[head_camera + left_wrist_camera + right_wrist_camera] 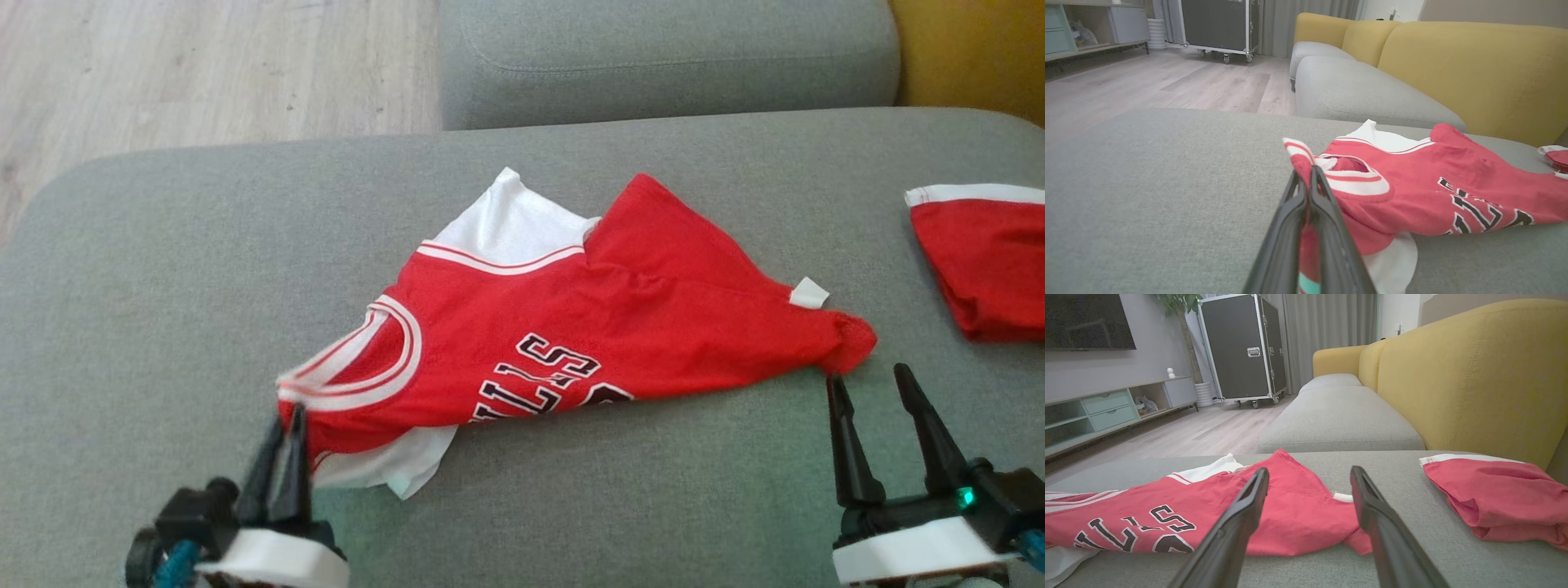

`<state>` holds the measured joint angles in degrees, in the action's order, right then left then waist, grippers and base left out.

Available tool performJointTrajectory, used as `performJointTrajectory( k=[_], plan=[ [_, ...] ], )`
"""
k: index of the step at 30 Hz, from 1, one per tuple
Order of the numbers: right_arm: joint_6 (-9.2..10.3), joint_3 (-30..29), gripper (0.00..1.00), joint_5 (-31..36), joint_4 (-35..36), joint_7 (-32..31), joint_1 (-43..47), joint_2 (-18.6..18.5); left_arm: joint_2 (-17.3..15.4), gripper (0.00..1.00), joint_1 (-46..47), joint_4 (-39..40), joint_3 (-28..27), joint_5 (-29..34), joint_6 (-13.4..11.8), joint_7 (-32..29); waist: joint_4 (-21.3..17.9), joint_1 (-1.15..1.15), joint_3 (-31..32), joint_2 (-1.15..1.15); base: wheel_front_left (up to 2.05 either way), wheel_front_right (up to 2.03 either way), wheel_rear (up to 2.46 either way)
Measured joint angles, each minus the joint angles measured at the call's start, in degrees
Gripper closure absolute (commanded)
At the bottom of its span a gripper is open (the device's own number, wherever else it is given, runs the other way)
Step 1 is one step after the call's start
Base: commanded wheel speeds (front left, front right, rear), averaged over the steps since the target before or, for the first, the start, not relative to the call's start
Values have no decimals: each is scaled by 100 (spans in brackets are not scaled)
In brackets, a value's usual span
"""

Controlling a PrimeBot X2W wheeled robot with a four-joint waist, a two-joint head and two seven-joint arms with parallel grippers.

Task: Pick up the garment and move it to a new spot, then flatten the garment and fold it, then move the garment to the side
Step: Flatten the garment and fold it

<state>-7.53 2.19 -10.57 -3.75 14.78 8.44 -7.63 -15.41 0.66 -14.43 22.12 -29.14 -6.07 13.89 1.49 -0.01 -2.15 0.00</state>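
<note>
Red jersey (620, 310), white trim and lining, black lettering: lies crumpled on grey sofa cushion (163, 286). Its long axis runs across the cushion, neck opening toward the robot's left, hem corner toward its right. Left gripper (287, 415): jaws clenched on the neck-side edge. Right gripper (867, 373): jaws released, just beside the hem corner. Second red garment (984, 261): well apart, further right. Yellow backrest (1474, 375) behind.

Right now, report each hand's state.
Left hand: closed on the jersey, at its neckline edge.
Right hand: open, holding nothing.
</note>
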Motion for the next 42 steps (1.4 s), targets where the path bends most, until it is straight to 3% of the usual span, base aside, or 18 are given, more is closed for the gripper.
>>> performJointTrajectory(
  k=[5, 9, 15, 17, 21, 26, 32, 38, 42],
  plan=[
    [0, 104, 0, 0, 2, -1, -18, -38, -432, 0, 192, 742, -10, 264, -111, -409, -64, 1, -150, 0, 0, 0, 0],
    [0, 126, 0, 0, 40, -1, -138, -94, -935, 0, 977, 1491, -27, 531, -132, -1101, -125, 1, -365, 0, 0, 0, 0],
    [0, 227, 0, 0, 97, 0, -526, -232, -1123, 0, 2741, 1724, 285, 539, 675, -2116, -207, 1, -782, 0, 0, 0, 0],
    [0, 302, 0, 0, 122, 0, -741, -255, -1078, 0, 3468, 1441, 515, 448, 1045, -2474, -257, 2, -991, 0, 0, 0, 0],
    [0, 402, 0, -1, 179, 0, -1138, -332, -909, 0, 4688, 539, 998, 54, 1310, -3266, -404, 3, -1419, 0, 0, 0, 0],
    [0, 532, 0, -2, 199, 0, -1452, -369, -814, 0, 5711, -561, 1751, -448, 1325, -3715, -675, 3, -1855, 0, 0, 0, 0],
    [0, 632, 0, -3, 213, 0, -1652, -353, -1048, 0, 6321, -1596, 2614, -811, 1366, -3838, -1083, 2, -2200, 0, 0, 0, 0],
    [0, 659, 0, -12, 229, 0, -1758, -199, -1338, 0, 6762, -2479, 3034, -978, 1366, -3777, -1448, 2, -2567, 0, 0, 0, 0],
    [0, 653, 0, -12, 229, 0, -1759, -176, -1363, 0, 6861, -2671, 3227, -1195, 1366, -3709, -1580, 2, -2725, 0, 0, 0, 0]
  ],
)
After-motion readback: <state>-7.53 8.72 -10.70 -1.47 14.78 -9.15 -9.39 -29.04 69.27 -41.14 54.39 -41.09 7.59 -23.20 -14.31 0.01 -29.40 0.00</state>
